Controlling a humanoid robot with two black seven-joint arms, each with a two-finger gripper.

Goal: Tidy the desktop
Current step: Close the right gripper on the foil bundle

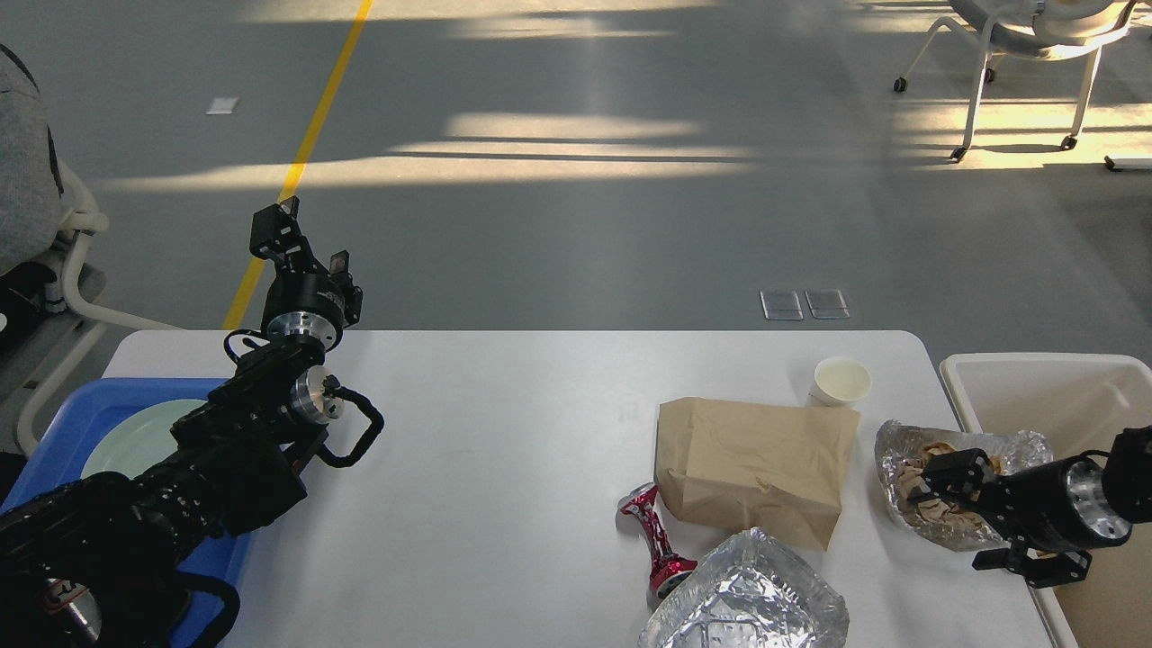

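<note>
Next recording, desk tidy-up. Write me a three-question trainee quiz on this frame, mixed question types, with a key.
1. True or false: the paper cup lies tipped on its side.
2. Which thing does the right gripper reach into?
A. the brown paper bag
B. the foil wrapper at the desktop's right edge
C. the crushed red can
3. Fill in: the pale plate sits in the blue ____.

Key
1. False: it stands upright behind the bag.
2. B. Its fingers are open and have not closed on anything.
3. tray, under the left arm; the left gripper is raised and open.
</note>
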